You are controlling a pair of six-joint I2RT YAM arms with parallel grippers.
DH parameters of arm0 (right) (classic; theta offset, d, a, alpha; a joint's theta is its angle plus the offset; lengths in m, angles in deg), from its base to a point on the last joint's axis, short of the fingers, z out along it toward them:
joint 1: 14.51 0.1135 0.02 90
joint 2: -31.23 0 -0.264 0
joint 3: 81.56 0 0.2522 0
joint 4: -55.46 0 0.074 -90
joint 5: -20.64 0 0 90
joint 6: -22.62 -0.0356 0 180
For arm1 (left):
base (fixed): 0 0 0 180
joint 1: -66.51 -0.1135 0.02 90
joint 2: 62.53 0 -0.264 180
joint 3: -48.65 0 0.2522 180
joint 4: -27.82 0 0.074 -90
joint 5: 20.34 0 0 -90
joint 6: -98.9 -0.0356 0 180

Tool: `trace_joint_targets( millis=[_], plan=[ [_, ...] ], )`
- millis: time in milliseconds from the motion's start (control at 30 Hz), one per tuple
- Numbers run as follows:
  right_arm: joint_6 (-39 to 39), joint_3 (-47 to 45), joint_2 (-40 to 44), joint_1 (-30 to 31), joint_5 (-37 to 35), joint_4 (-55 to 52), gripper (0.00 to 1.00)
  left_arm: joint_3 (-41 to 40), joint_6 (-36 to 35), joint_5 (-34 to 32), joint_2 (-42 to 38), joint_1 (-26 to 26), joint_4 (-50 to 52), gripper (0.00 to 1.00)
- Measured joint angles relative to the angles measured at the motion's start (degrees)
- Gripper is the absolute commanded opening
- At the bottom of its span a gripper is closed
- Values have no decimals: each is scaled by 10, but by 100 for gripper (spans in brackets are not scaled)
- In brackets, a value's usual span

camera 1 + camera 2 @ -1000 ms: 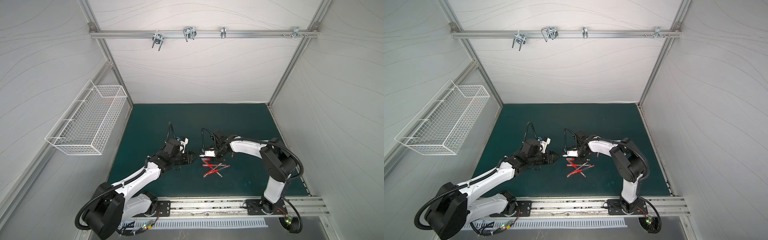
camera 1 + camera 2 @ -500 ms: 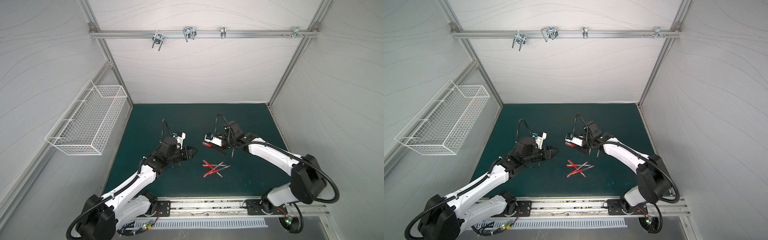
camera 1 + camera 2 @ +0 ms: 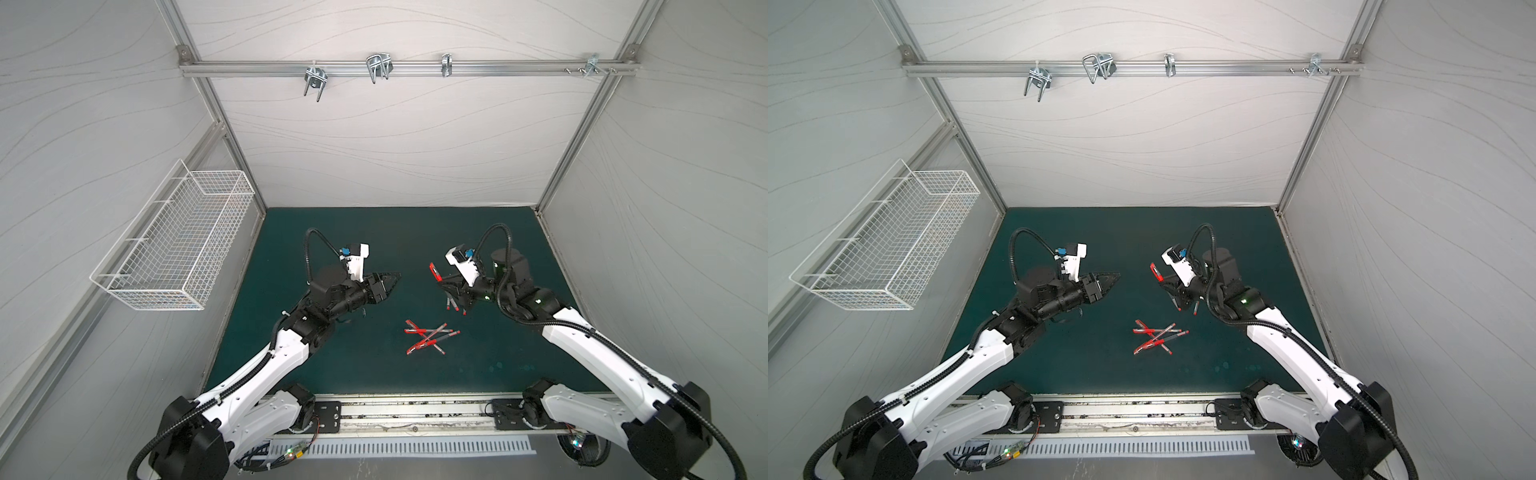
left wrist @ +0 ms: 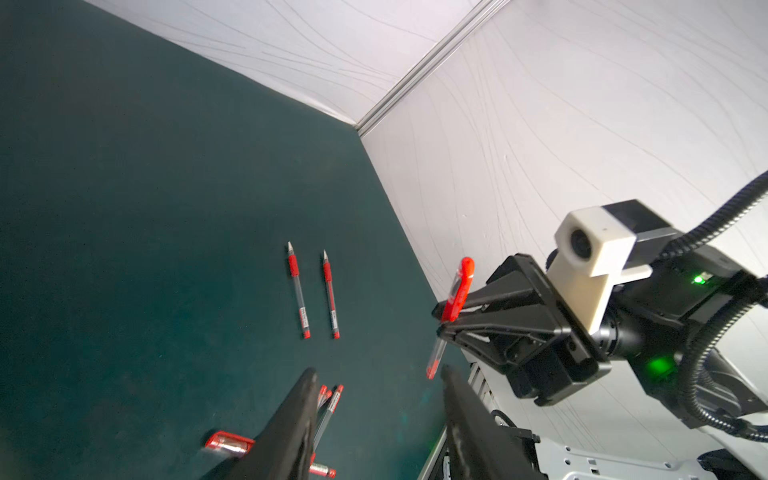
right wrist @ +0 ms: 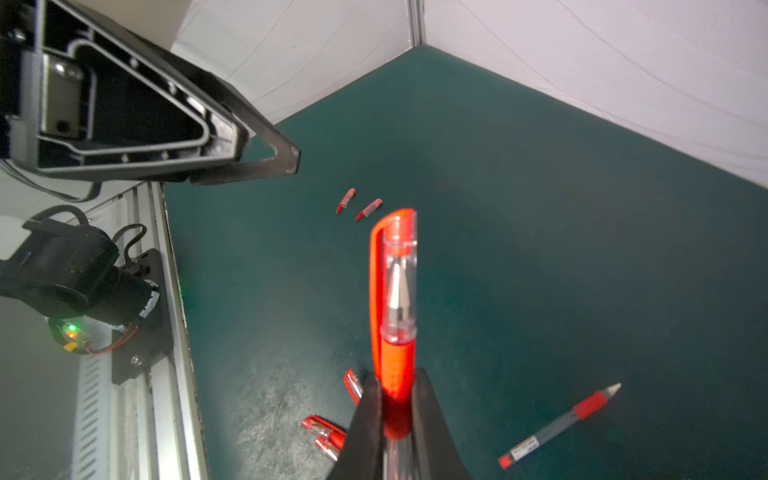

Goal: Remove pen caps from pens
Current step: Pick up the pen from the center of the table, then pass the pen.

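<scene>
Above the matte green mat (image 3: 332,232), the left gripper (image 3: 392,286) gapes, empty; slim clear-barrelled pens (image 3: 428,337) lie crossed at mid-mat; the right gripper (image 5: 395,399) clamps a capped pen (image 5: 398,357) by its ribbed red grip, translucent cap (image 5: 399,266) fitted.

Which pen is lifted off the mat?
The capped pen clamped in the right gripper: it alone is held in the air; the other pens lie flat on the green mat.

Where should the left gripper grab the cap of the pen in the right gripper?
Probably the pen cap, on its clear barrel. It sticks out past the right gripper holding the pen, crosswise to the open left gripper, so come side-on and close across it.
</scene>
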Motion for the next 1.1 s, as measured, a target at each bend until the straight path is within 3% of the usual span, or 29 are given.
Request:
trace_joint_targets(
  millis=[300,1100],
  plan=[
    [-92,-82,9,41,-30,68,1,-33,-5,48,28,0,-113,50],
    [-110,-178,2,113,-58,278,3,-37,-72,80,77,45,-108,43]
  ],
)
